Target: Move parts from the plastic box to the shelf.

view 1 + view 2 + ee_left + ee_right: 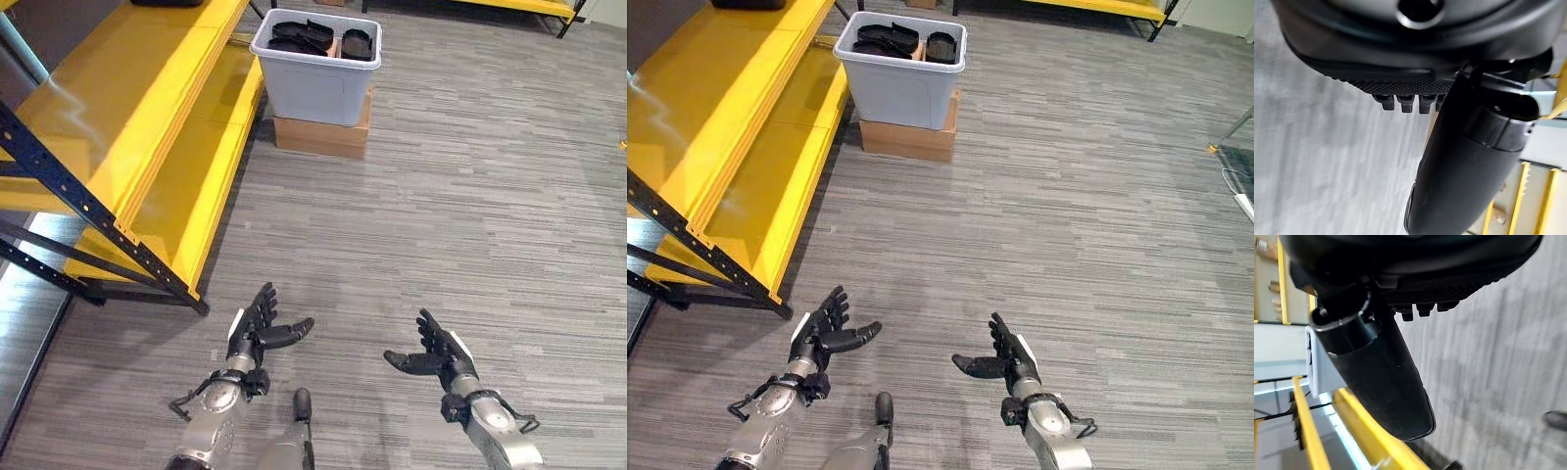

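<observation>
A pale grey plastic box [315,80] stands on a flat cardboard carton [321,135] at the far end of the floor, with several black parts [304,37] lying inside it. To its left runs the yellow shelf [147,108] on dark blue posts, with a dark part [747,4] at the far end of its upper board. My left hand [257,329] hovers well above the floor near me, fingers straight, thumb out, holding nothing. My right hand [438,354] hovers beside it, fingers straight too, palm facing the left hand. Both are far from the box.
Grey striped carpet [470,215] stretches between me and the box. The shelf's corner post [108,220] slants down to the floor to the left of my left hand. Another yellow rack [1097,8] runs along the far wall.
</observation>
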You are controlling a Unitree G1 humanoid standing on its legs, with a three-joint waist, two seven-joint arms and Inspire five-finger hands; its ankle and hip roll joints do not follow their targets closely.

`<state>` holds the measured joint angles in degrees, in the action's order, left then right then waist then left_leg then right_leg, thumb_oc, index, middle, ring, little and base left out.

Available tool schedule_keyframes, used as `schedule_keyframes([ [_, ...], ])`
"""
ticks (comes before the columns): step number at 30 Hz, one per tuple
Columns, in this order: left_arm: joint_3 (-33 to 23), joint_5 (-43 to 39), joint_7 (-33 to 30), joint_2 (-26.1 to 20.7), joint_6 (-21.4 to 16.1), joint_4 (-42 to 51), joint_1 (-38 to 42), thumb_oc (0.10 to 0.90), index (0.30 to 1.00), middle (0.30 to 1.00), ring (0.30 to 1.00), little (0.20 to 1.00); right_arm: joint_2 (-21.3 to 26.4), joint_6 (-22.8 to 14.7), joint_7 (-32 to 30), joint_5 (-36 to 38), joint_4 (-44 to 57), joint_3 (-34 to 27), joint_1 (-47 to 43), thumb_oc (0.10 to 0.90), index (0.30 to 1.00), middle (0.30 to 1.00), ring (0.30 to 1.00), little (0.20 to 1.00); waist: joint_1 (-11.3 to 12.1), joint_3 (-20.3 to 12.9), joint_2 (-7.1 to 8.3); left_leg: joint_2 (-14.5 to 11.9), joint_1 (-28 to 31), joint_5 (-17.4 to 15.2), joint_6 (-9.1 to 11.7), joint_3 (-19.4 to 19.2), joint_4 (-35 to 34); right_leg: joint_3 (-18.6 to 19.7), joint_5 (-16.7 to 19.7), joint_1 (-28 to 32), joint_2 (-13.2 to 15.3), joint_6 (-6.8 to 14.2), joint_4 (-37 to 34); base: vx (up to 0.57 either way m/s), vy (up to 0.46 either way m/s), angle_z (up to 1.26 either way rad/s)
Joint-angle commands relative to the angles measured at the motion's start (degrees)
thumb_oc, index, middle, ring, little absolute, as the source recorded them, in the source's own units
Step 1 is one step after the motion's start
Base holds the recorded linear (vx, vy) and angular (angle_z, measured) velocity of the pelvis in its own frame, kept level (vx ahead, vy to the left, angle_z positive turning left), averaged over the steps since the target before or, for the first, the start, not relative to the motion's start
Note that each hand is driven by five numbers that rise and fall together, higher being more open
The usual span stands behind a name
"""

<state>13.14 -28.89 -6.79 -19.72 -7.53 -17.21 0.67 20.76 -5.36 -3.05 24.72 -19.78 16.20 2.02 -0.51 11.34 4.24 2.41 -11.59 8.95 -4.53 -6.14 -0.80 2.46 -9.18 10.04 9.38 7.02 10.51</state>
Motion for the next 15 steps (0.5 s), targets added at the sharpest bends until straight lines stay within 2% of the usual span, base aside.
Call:
schedule_keyframes([
  [1, 0.15, 1.87, -1.01, -1.57, -6.15, 7.27, 3.15, 0.900, 1.000, 1.000, 1.000, 1.000, 1.04, -4.29, 0.21, -1.38, 4.64, 0.10, -4.96, 0.900, 1.000, 1.000, 1.000, 1.000, 0.03, -2.13, 0.27, -2.74, 0.73, -6.20, 1.37, 2.05, 2.70, 0.23, 15.53, -9.93, -5.96, 1.83, 17.86, 0.23, 0.276, -0.01],
  [2, 0.29, 2.06, -1.28, -1.74, -6.33, 7.41, 3.57, 0.900, 1.000, 1.000, 1.000, 1.000, 0.88, -4.29, 0.56, -1.65, 4.78, 0.38, -5.19, 0.900, 1.000, 1.000, 1.000, 1.000, -0.78, -1.28, -0.45, -2.60, 2.14, -6.86, 0.96, 2.22, 2.30, -0.25, 16.41, -12.39, -7.19, 2.02, 22.18, 0.26, 0.301, 0.17],
  [4, 0.27, 2.75, -1.52, -1.75, -6.01, 6.61, 4.15, 0.900, 1.000, 1.000, 1.000, 1.000, 0.26, -3.64, 0.60, -2.03, 4.74, 0.54, -5.14, 0.900, 1.000, 1.000, 1.000, 1.000, -1.83, -0.13, -1.82, -2.61, 5.18, -8.28, 0.27, 2.26, 1.76, -2.40, 15.46, -16.84, -7.50, 1.63, 26.04, 0.24, 0.203, 0.21],
  [5, 0.34, 2.61, -1.54, -1.60, -5.98, 6.19, 4.44, 0.900, 1.000, 1.000, 1.000, 1.000, 0.31, -3.66, 0.59, -1.61, 5.06, 0.44, -5.08, 0.900, 1.000, 1.000, 1.000, 1.000, -2.53, 0.60, -2.38, -2.58, 6.47, -8.96, 0.34, 2.39, 1.59, -3.23, 13.26, -20.04, -8.11, 0.87, 25.69, 0.25, 0.156, 0.06],
  [7, 0.63, 2.71, -1.29, -1.55, -6.06, 6.09, 4.79, 0.900, 1.000, 1.000, 1.000, 1.000, 0.57, -3.91, 0.36, -0.90, 5.99, -0.30, -4.67, 0.900, 1.000, 1.000, 1.000, 1.000, -3.63, 1.35, -3.07, -2.25, 8.38, -10.02, 0.64, 2.86, 1.69, -5.26, 9.73, -23.19, -8.32, -0.29, 20.17, 0.29, 0.093, 0.11],
  [9, 1.12, 3.15, -0.98, -1.14, -6.03, 5.37, 5.13, 0.900, 1.000, 1.000, 1.000, 1.000, 0.81, -4.24, -0.04, -0.57, 6.25, -0.84, -4.04, 0.900, 1.000, 1.000, 1.000, 1.000, -4.80, 1.69, -3.17, -1.52, 11.31, -11.63, 1.15, 3.48, 1.08, -7.72, 7.68, -22.41, -7.51, -1.06, 10.73, 0.32, -0.005, 0.24],
  [10, 1.22, 3.36, -0.80, -0.81, -6.03, 5.06, 5.37, 0.900, 1.000, 1.000, 1.000, 1.000, 0.58, -4.41, -0.54, -0.06, 5.66, -1.12, -4.15, 0.900, 1.000, 1.000, 1.000, 1.000, -4.96, 1.53, -2.78, -0.82, 12.26, -12.35, 1.43, 3.33, 0.62, -8.45, 8.86, -24.18, -6.31, -0.82, 3.35, 0.23, -0.032, 0.27],
  [11, 1.25, 3.36, -0.79, -0.78, -6.06, 5.02, 5.37, 0.900, 1.000, 1.000, 1.000, 1.000, 0.59, -4.45, -0.54, -0.05, 5.61, -1.10, -4.15, 0.900, 1.000, 1.000, 1.000, 1.000, -5.10, 1.67, -3.06, -1.10, 12.58, -12.50, 1.48, 3.54, 0.51, -8.75, 9.18, -23.38, -6.59, -0.82, 2.37, 0.35, -0.079, 0.19],
  [12, 1.07, 3.37, -0.73, -0.29, -5.99, 4.73, 5.37, 0.900, 1.000, 1.000, 1.000, 1.000, 0.79, -4.39, -1.00, -0.56, 6.30, -1.65, -3.92, 0.900, 1.000, 1.000, 1.000, 1.000, -5.83, 1.67, -3.12, -0.81, 15.40, -13.20, 2.20, 3.84, -1.19, -9.81, 12.84, -23.84, -5.00, 0.28, -6.41, 0.35, -0.081, 0.07],
  [14, 0.86, 3.47, -0.72, 0.00, -5.91, 4.91, 5.55, 0.900, 1.000, 1.000, 1.000, 1.000, 0.88, -4.29, -1.37, -1.63, 7.06, -2.23, -4.00, 0.900, 1.000, 1.000, 1.000, 1.000, -6.41, 1.89, -3.54, -1.26, 18.31, -14.01, 3.26, 3.77, -3.26, -10.85, 17.05, -25.47, -2.79, 2.02, -14.32, 0.41, -0.102, 0.10],
  [15, 1.02, 3.69, -0.59, 0.24, -5.87, 4.80, 5.54, 0.900, 1.000, 1.000, 1.000, 1.000, 0.90, -4.06, -1.61, -2.23, 7.25, -2.60, -3.84, 0.900, 1.000, 1.000, 1.000, 1.000, -6.57, 1.94, -3.62, -1.28, 19.65, -14.87, 3.53, 3.88, -3.63, -10.81, 17.98, -25.83, -2.19, 2.60, -15.01, 0.51, -0.126, 0.25],
])
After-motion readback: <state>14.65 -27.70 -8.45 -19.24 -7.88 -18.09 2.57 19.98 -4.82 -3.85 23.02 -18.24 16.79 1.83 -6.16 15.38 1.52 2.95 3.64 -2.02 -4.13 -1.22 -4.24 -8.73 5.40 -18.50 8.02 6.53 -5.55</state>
